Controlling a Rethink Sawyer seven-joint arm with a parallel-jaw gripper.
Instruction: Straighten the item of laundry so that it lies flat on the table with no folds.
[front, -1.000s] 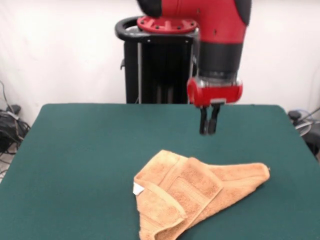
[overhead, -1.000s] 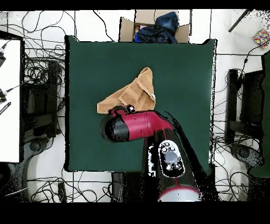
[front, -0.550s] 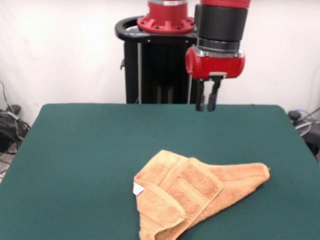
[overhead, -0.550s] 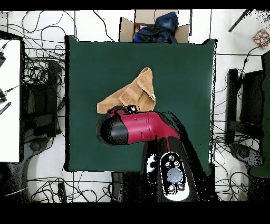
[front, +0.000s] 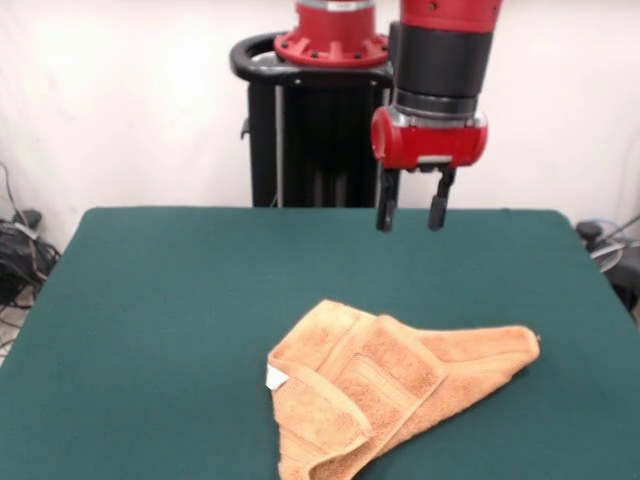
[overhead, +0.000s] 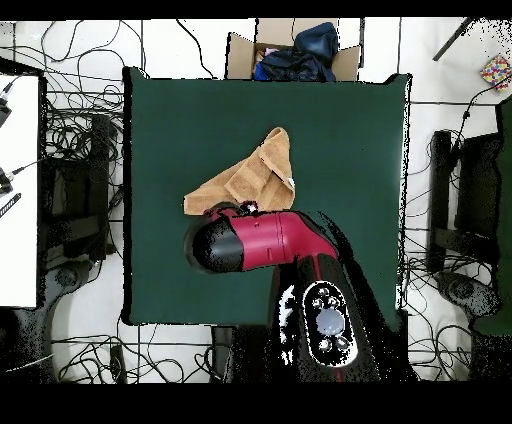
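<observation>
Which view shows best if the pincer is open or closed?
The front view: the pincer hangs open above the table, holding nothing. In the overhead view the arm hides it.

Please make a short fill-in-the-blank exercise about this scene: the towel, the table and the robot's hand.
1. The towel lies on the table in a ____ state, not flat.
2. The hand is ____, with nothing between its fingers.
3. The hand hangs ____ the table, not touching the towel.
4. The small tag on the towel is ____ in colour.

Missing words: folded; open; above; white
</observation>
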